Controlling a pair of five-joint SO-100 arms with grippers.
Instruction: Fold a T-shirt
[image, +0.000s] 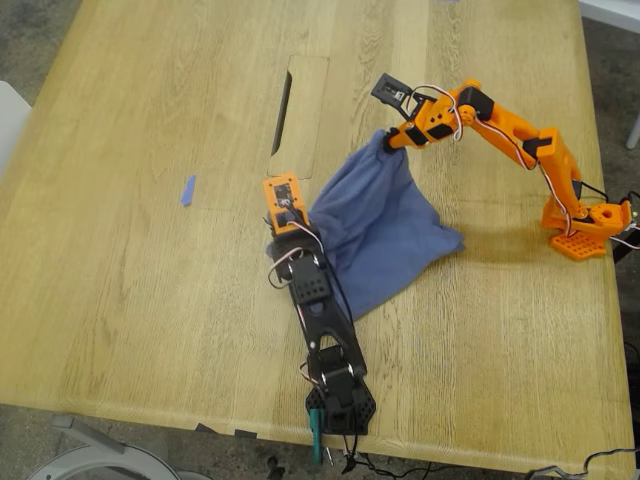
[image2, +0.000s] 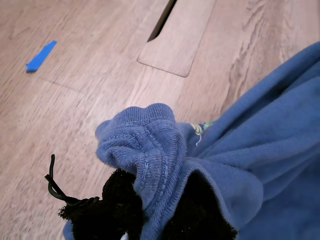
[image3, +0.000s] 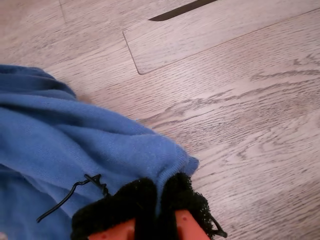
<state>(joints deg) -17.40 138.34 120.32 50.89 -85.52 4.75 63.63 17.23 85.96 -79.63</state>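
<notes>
Slate-blue cotton, the T-shirt (image: 385, 235) is hanging between both arms over the middle of the wooden table (image: 140, 300), its lower part bunching on the surface toward the exterior view's right. My first gripper (image2: 150, 215), on the black arm nearest the table's front edge, is pinching a ribbed hem or cuff of it, jaws closed tight with the fold bulging above the padded fingertips (image2: 120, 200). My second gripper (image3: 157, 210), on the orange arm at the exterior view's right, is clamping another edge, jaws nearly together with only a thin layer of cloth between them.

The fabric is reading as light and very limp: it is sagging into a loose triangle between the two holds and is going to drape wherever it is let down. It is not slippery against the fuzzy pads, I judge. Which corners are being held is hard to tell, since the garment is too crumpled. Seamed edges such as hem and shoulders are looking like the best places to take hold. A blue tape scrap (image: 187, 190) is lying well apart, toward the exterior view's left.
</notes>
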